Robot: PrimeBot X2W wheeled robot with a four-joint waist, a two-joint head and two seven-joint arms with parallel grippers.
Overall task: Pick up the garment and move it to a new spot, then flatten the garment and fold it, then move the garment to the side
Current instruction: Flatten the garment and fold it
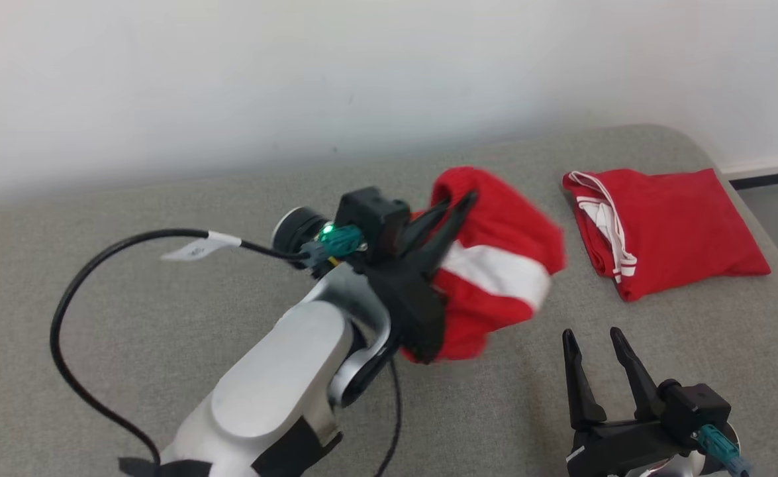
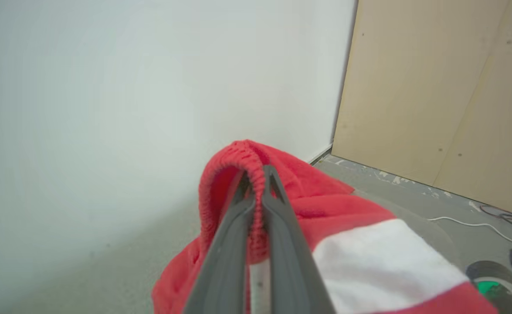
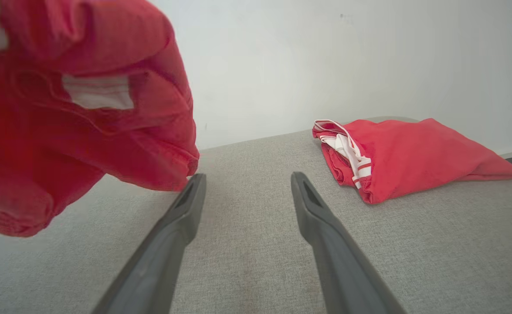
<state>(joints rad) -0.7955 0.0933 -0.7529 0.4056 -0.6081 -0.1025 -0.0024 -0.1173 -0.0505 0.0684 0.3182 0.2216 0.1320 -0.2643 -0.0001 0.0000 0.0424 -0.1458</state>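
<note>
A red garment (image 1: 494, 265) with a white band hangs bunched in the air above the grey surface, held by its ribbed hem. My left gripper (image 1: 458, 202) is shut on that hem; in the left wrist view the two fingers pinch the red edge (image 2: 256, 174) between them. In the right wrist view the same garment (image 3: 81, 117) dangles at the upper left, clear of the surface. My right gripper (image 1: 594, 334) stands open low at the right, nothing between its fingers (image 3: 190, 196), just below and right of the hanging cloth.
A second red garment (image 1: 667, 228) with white trim lies folded at the far right of the grey padded surface (image 1: 163, 318). A white wall runs behind. A black cable (image 1: 64, 331) loops from my left arm. The surface's right edge drops to floor.
</note>
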